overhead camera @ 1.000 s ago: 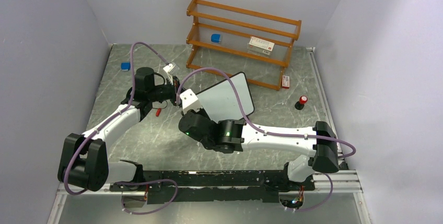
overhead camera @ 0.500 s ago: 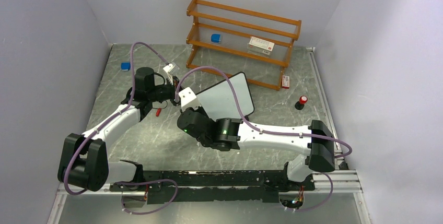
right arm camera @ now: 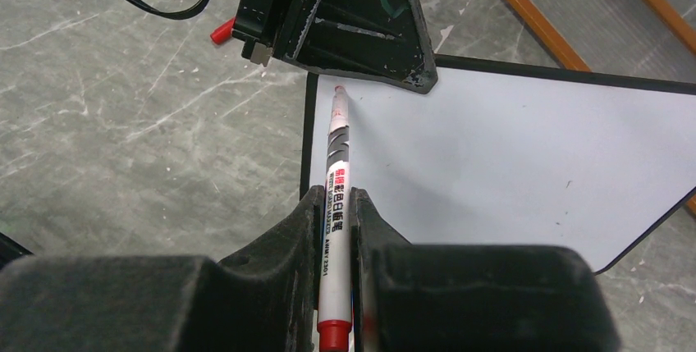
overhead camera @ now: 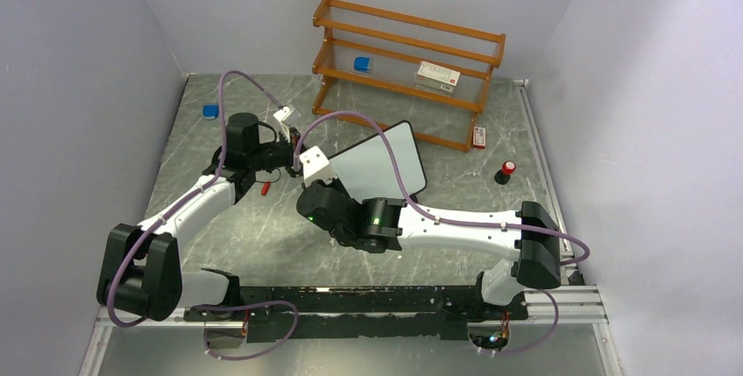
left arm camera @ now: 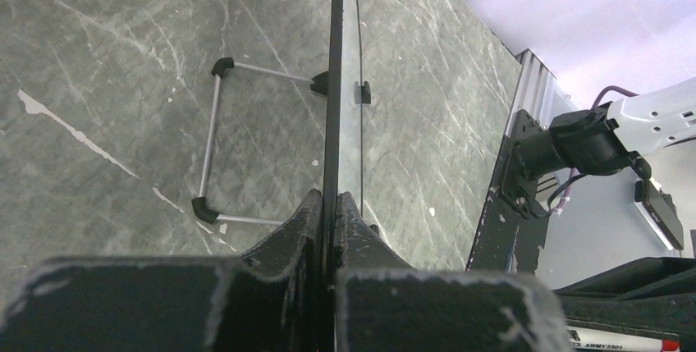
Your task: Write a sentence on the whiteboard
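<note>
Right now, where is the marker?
In the right wrist view, the marker is clamped in the right gripper, its tip at the left edge of the whiteboard.

One whiteboard (overhead camera: 385, 166) — one marker (right arm camera: 335, 180).

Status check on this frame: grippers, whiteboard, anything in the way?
Left gripper shut on whiteboard edge. Right gripper shut on marker, tip at the board's corner. No writing visible. Left gripper close beside the tip.
</note>
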Tool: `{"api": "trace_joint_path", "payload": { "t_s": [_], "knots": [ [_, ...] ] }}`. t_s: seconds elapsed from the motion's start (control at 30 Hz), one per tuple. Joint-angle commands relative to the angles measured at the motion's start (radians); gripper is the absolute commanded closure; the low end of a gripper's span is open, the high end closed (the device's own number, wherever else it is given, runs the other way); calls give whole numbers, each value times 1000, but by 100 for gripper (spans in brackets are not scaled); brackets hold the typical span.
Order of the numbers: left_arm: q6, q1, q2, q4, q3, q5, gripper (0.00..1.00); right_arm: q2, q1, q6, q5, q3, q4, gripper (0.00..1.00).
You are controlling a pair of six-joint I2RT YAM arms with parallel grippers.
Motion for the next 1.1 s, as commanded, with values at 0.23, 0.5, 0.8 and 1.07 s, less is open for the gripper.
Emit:
{"api": "trace_joint_path", "payload": {
  "t_s": [0.23,0.5,0.8,1.07],
  "knots": [
    [18,-6,5,-37,8,-21,95,-12,-32,37,64,-27,1,100],
    [19,-7,4,-40,8,-23,95,-27,-33,71,49,-51,-38,100],
    [19,-6,3,-38,8,-23,95,-35,-31,86,-19,-73,-26,100],
    [19,-7,5,-39,9,-24,95,-24,-23,71,-56,-50,-19,100]
  ]
}}
